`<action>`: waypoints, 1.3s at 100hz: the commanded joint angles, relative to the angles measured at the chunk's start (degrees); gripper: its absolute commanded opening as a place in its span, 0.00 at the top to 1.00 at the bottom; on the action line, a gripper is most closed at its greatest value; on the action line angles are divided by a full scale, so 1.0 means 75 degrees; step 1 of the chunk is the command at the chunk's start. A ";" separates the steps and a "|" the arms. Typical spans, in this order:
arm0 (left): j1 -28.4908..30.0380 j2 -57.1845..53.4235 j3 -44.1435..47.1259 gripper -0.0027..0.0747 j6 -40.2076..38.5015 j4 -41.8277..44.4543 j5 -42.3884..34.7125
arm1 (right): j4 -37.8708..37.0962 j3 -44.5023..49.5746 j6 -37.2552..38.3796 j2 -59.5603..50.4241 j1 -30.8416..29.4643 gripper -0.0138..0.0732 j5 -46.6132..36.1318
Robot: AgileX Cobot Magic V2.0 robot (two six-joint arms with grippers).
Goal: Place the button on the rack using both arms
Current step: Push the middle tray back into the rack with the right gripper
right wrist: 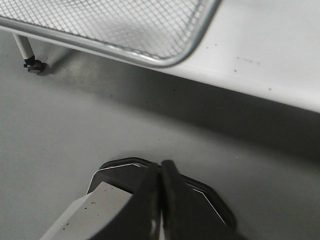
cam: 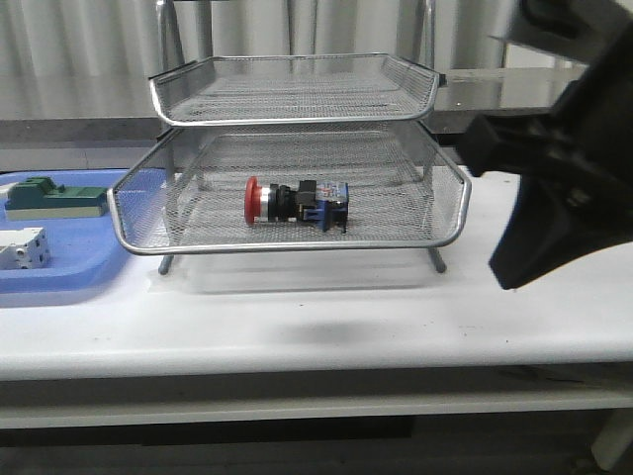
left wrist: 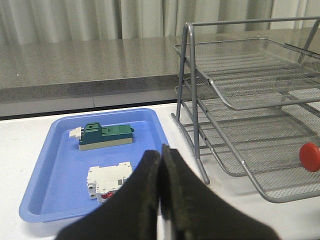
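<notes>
A long white table runs across the room, with a grey speckled counter behind it and pale pleated curtains beyond that. On the table stands the wire-mesh rack; the front view shows two of its tiers. The button lies on its side in the lower of those two trays, red cap toward the robot's left, blue block toward the right, roughly mid-tray and clear of the rim.

To the left of the rack sits a shallow blue tray holding a green block and a white boxy part, apart from each other. A strip of bare table separates the blue tray from the rack's leg. In front of the rack the tabletop is open up to its near edge.

The left gripper hangs near the blue tray's near edge, its fingers pressed together with nothing between them. The right gripper hangs over bare table just off the rack's right front corner, jaws likewise closed and empty.

In the front view the right arm is a dark, blurred mass cut off by the frame's right edge. From the left wrist view only the red cap shows; the rest of the button is cut off at the frame's edge. Something red shows under the white part, too hidden to identify.
</notes>
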 commanded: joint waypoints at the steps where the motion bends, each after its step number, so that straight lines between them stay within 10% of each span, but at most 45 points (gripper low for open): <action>1: 0.0025 0.0055 -0.0205 0.99 -0.0079 -0.0096 -0.0612 | 0.0108 -0.0534 -0.0096 0.0221 0.0197 0.92 -0.0370; 130: 0.0025 0.0055 -0.0205 0.99 -0.0079 -0.0096 -0.0612 | -0.0908 -0.3031 -0.0104 0.2807 0.1172 0.92 -0.1085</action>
